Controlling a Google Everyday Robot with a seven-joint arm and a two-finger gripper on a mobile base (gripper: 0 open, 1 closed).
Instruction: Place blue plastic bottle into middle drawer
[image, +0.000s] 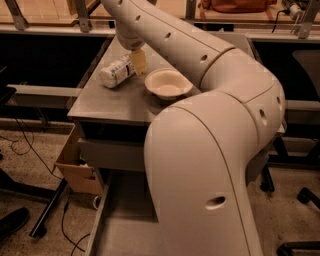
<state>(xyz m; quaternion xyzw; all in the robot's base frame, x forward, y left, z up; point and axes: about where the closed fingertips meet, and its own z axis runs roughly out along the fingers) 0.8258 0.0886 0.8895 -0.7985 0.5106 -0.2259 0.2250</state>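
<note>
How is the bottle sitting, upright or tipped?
Tipped: the blue plastic bottle lies on its side on the cabinet top, tool just beside it.

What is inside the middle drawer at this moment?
The visible strip of the middle drawer shows only bare grey floor; the arm covers the rest. The blue plastic bottle lies on the cabinet top, with the gripper beside it.
</note>
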